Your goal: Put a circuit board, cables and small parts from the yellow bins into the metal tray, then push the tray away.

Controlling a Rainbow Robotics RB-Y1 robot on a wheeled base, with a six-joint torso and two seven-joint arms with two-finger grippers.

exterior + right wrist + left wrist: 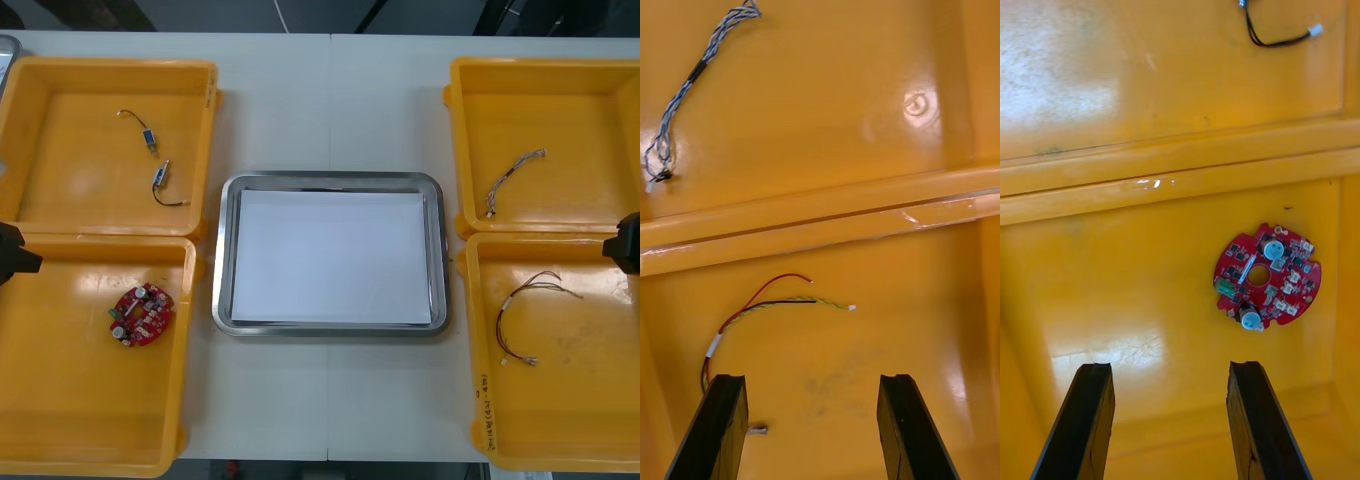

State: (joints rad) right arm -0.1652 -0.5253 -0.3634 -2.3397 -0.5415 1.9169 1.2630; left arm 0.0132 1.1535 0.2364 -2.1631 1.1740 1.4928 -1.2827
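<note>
**A:** What are your grippers doing right now?

**B:** Your left gripper (1169,367) is hovering over the near left yellow bin (60,400), fingers spread apart and gripping nothing. The circuit board (1267,275) is lying on the bin floor just past them. Your right gripper (811,379) is hanging over the near right yellow bin (580,400), likewise spread wide, with the red and yellow cable (775,302) lying just ahead.

**A:** And the metal tray (225,250)?

**B:** It's sitting between the bins, white inside.
</note>
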